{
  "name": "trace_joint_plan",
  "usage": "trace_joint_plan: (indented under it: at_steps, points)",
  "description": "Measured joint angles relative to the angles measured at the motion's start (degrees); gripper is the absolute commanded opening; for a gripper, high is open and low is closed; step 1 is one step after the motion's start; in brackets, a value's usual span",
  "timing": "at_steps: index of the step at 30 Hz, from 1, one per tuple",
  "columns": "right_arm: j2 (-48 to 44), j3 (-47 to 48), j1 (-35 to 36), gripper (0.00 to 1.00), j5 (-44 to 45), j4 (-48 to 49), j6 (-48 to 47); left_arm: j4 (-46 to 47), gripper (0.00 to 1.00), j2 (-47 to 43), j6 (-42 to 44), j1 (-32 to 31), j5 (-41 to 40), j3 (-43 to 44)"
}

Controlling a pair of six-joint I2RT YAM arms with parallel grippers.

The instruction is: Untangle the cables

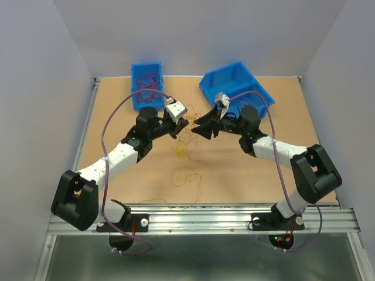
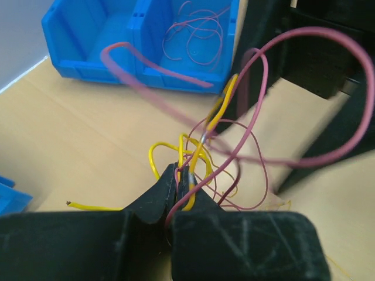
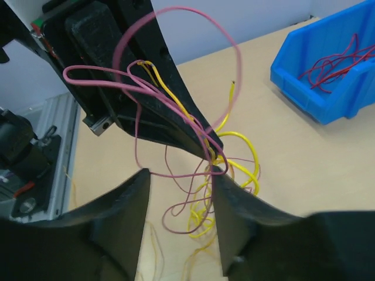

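A tangle of thin dark red and yellow cables (image 1: 183, 146) hangs between my two grippers above the table. My left gripper (image 1: 186, 123) is shut on a bunch of these strands; in the left wrist view (image 2: 183, 175) a yellow wire (image 2: 202, 153) and a red wire (image 2: 246, 137) run out of the closed jaws. My right gripper (image 1: 198, 126) is open just right of it. In the right wrist view (image 3: 181, 174) a red strand (image 3: 176, 174) crosses the gap between its fingers, touching the right fingertip (image 3: 221, 175), beneath the left gripper's fingers (image 3: 170, 111).
A blue bin (image 1: 146, 85) holding red wires stands at the back left, and shows in the right wrist view (image 3: 316, 93). A second blue bin (image 1: 234, 88) stands at the back right. Loose yellow wire loops (image 1: 184, 175) lie on the table nearer the front.
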Motion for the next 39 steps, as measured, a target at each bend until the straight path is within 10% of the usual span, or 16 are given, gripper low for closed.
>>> trace_joint_plan:
  at_steps: [5,16,39]
  points:
    - [0.5,0.6,0.4,0.01,0.6,1.1,1.6,-0.7,0.08,0.0,1.3,-0.8,-0.1,0.0]
    - [-7.5,-2.3,0.4,0.01,6.3,0.9,3.2,-1.2,0.62,-0.3,2.6,-0.9,-9.0,0.0]
    - [-26.2,-7.0,0.5,0.01,45.4,-8.3,5.1,1.1,0.73,-4.3,1.6,2.6,-18.7,0.0]
